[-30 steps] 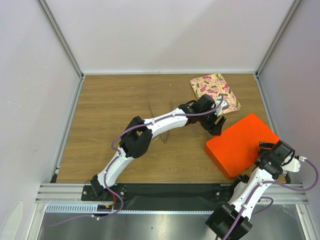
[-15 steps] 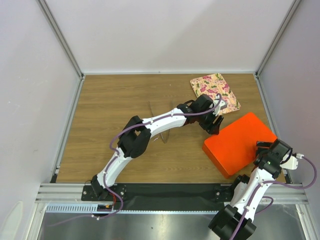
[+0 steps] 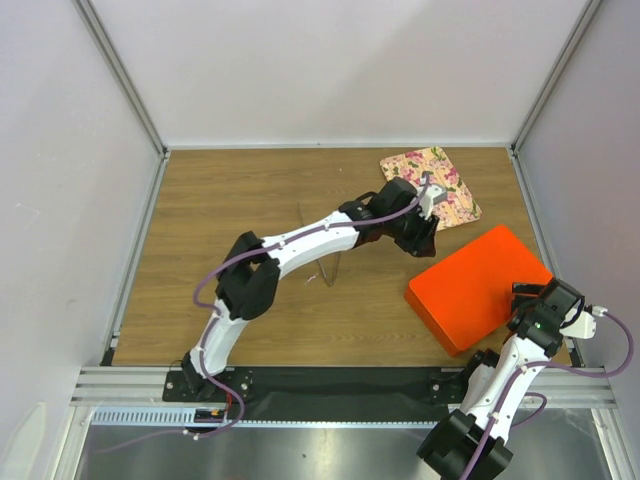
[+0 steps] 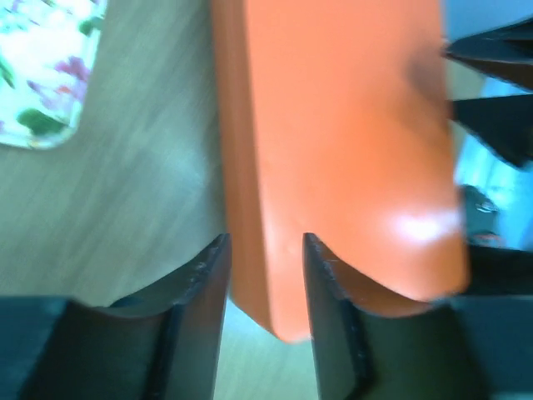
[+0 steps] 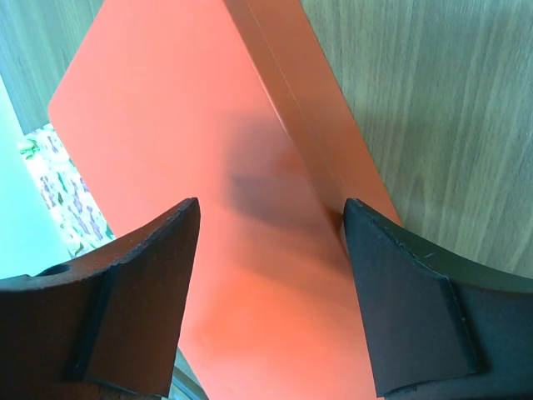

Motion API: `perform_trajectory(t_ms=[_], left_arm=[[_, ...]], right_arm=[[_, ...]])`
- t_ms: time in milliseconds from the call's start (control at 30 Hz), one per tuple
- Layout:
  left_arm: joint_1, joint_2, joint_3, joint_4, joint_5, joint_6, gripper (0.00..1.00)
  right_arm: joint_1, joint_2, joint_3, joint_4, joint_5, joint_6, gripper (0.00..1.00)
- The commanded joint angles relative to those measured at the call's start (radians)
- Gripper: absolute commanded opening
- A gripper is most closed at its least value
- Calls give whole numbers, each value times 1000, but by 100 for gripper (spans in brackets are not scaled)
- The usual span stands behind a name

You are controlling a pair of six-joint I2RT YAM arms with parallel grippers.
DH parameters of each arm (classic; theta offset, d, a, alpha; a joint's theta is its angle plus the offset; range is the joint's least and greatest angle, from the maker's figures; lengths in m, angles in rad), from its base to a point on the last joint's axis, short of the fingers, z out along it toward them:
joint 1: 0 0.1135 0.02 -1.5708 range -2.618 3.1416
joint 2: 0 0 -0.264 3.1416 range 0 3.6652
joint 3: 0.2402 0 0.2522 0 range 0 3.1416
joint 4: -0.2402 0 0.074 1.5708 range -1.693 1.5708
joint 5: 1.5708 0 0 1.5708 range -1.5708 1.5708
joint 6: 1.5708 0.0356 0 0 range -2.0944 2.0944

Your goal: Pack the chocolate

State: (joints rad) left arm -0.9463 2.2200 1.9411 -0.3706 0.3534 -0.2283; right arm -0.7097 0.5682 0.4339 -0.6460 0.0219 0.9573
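No chocolate shows in any view. An orange box (image 3: pixel 475 285) lies closed at the right of the table, also filling the left wrist view (image 4: pixel 350 125) and the right wrist view (image 5: pixel 183 125). My left gripper (image 3: pixel 425 238) hovers at the box's far left edge. Its jaws (image 4: pixel 265 242) stand partly apart, straddling the box's side edge, and grip nothing that I can see. My right gripper (image 3: pixel 532 302) sits over the box's near right corner. It is open (image 5: pixel 271 204), with the orange top between its fingers and its right finger (image 5: pixel 400 283) at the box's side edge.
A floral-patterned flat box (image 3: pixel 432 183) lies at the back right, just beyond the left gripper, and shows in both wrist views (image 4: pixel 42 75) (image 5: pixel 62 183). A faint clear thing (image 3: pixel 322 262) lies under the left forearm. Metal frame posts and white walls bound the wooden table (image 3: pixel 230 240).
The left gripper has drawn back up from the orange box's corner, its jaws narrowing. The box shifted slightly left. The right gripper barely moved.
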Motion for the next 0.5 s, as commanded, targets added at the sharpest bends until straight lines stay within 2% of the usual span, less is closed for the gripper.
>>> perform_trajectory(t_ms=[0, 33, 133, 233, 400, 467], left_arm=[[3, -120, -118, 136, 93, -117, 44], [1, -135, -148, 153, 96, -130, 37], [1, -154, -260, 219, 82, -161, 28], [-2, -123, -321, 257, 73, -175, 24], [-5, -54, -379, 315, 72, -203, 22], [-5, -37, -395, 308, 21, -204, 21]], right_arm=[[4, -1, 23, 9, 13, -23, 75], [3, -1, 23, 9, 13, -23, 75], [3, -1, 26, 11, 10, -22, 75], [4, -1, 22, 17, 6, -19, 75], [6, 7, 11, 34, 7, -38, 74], [6, 10, -3, 45, 3, -54, 73]])
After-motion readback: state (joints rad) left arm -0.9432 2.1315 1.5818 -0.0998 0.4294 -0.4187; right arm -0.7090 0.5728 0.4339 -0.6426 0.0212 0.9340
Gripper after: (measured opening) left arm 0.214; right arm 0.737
